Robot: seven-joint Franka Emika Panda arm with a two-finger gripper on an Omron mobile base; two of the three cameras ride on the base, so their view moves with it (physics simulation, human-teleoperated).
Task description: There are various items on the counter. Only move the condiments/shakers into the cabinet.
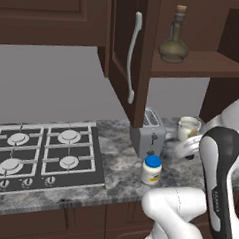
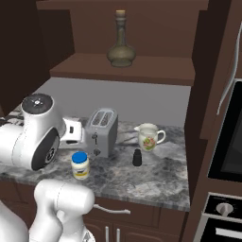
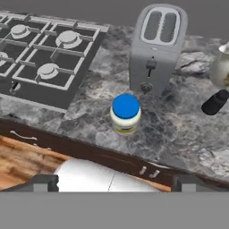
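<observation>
Jar [image 3: 125, 113] stands on the counter [image 3: 179, 134] just in front of the toaster [image 3: 154, 49]; the shaker [image 2: 137, 157] sits to the toaster's right, near the mug [image 2: 148, 137]. Bottle [image 2: 121, 46] is already on the cabinet [image 1: 195, 63] shelf. Gripper [image 3: 114, 184] hangs in front of the counter's near edge, short of the jar, fingers spread wide, holding nothing. Judging from this, a move forward over the jar and then a straight drop centred on the lid suits best. Toaster crowds the far side; the counter edge lies close on the near side, so lift high before swinging past the open door [image 1: 140, 52].
</observation>
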